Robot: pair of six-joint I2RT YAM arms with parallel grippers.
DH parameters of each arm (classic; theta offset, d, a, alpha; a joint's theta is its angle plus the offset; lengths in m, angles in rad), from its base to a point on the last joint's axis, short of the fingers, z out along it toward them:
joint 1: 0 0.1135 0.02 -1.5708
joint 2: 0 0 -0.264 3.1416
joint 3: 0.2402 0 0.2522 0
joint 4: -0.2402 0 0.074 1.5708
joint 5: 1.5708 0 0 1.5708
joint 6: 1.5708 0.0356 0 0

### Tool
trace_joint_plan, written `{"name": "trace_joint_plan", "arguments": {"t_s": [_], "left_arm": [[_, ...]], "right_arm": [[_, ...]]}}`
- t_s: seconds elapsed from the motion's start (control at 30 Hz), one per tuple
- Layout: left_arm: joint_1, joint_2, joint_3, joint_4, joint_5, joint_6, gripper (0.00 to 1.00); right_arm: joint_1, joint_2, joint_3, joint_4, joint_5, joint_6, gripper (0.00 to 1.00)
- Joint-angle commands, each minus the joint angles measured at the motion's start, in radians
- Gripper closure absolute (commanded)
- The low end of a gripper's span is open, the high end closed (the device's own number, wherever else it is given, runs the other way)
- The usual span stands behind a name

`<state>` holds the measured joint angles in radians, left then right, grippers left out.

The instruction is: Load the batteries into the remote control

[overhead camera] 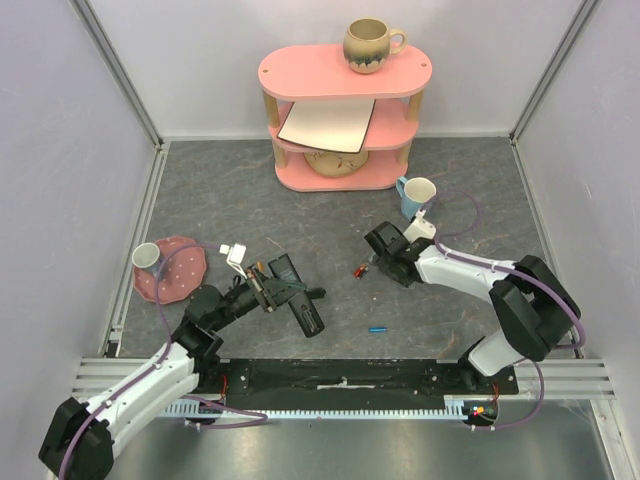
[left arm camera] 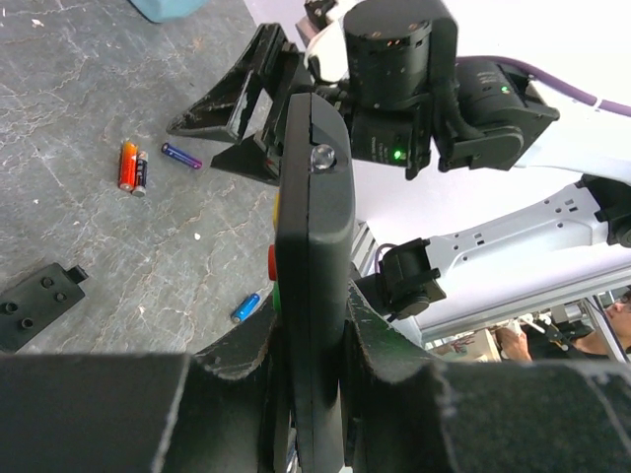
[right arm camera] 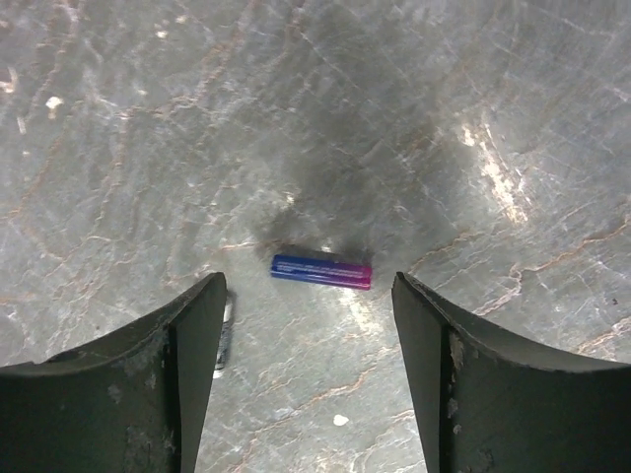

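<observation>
Battery flat on bench, centred between the spread fingers of right end effector, released, likely lined up for a pinch. Remote clenched edge-on in left end effector, apparently steadied for loading.

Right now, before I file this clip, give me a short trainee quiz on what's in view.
1. True or false: the left hand grips the remote.
2. The right hand over the battery is: A open, B shut on it, C out of view.
3. Fill in: on top of the pink shelf stands a ____.
Key: 1 true; 2 A; 3 mug.
</observation>
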<state>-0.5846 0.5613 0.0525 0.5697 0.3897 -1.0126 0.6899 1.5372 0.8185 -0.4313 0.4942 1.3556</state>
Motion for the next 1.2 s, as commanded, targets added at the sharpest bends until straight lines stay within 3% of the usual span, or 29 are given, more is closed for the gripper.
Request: {"name": "trace_joint_plan", "arguments": {"t_s": [0.0, 0.07, 0.1, 0.23, 0.3, 0.33, 0.4, 0.77, 1.17], "left_arm": [[0.0, 0.0, 0.014, 0.03, -0.012, 0.005, 0.98], [0.0, -0.004, 0.015, 0.022, -0.009, 0.008, 0.98], [0.0, -0.008, 0.015, 0.019, -0.009, 0.009, 0.98], [0.0, -0.011, 0.014, 0.013, -0.009, 0.016, 0.98], [0.0, -0.006, 0.012, 0.013, -0.008, 0.017, 0.98], [0.0, -0.006, 0.01, 0.015, -0.008, 0.019, 0.98], [0.0, -0.003, 0.01, 0.016, -0.003, 0.019, 0.98], [0.0, 0.018, 0.026, 0.021, 0.038, 0.042, 0.98], [0.0, 0.042, 0.017, 0.052, 0.052, 0.037, 0.98]], "right_arm": [[-0.001, -0.032, 0.105, -0.061, 0.026, -0.136, 0.24], [-0.001, -0.048, 0.142, -0.049, 0.024, -0.269, 0.24], [-0.001, -0.06, 0.151, -0.029, 0.018, -0.435, 0.25], [-0.003, -0.063, 0.171, 0.009, -0.014, -0.844, 0.27], [-0.003, -0.048, 0.143, 0.037, -0.022, -1.0, 0.34], [-0.004, -0.04, 0.131, 0.04, -0.019, -1.036, 0.43], [-0.003, -0.014, 0.123, 0.037, -0.026, -1.072, 0.5], [-0.004, 0.083, 0.114, 0.069, -0.193, -1.096, 0.52], [-0.004, 0.124, 0.09, 0.072, -0.2, -1.084, 0.57]]}}
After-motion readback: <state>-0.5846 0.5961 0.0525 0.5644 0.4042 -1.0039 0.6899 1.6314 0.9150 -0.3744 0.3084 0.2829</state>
